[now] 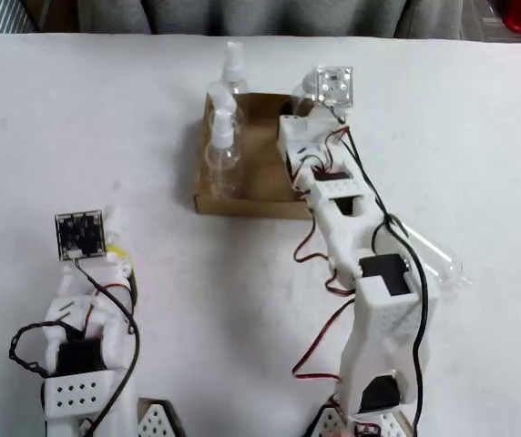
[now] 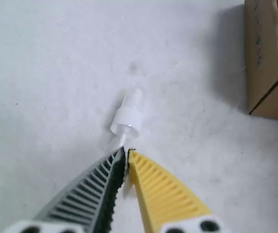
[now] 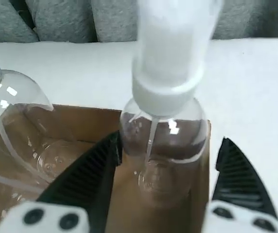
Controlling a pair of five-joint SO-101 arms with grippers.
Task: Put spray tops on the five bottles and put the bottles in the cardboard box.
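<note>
A white table [image 1: 106, 109] carries everything, and grey folded cloth [image 1: 288, 14] hangs behind its far edge. The box [image 1: 251, 205] sits open near the middle of the table.

At the box's far right corner the right gripper [image 3: 169, 141] is spread wide around a bottle [image 3: 178, 128]. The bottle stands upright with its capped end up. One finger touches its side and the other stands clear. I cannot tell whether its base rests on the box floor. More capped bottles [image 1: 221, 137] stand upright along the box's left side.

Right of the box and nearer the arms' bases, a bare bottle [image 1: 438, 259] lies on its side. Its long axis slants away from the box, and it lies partly under the right arm.

Well left of the box the left gripper [image 2: 127, 153] is closed, pinching the thin tube of a spray top [image 2: 128, 109]. The spray top lies flat on the table with its head pointing away from the gripper.
</note>
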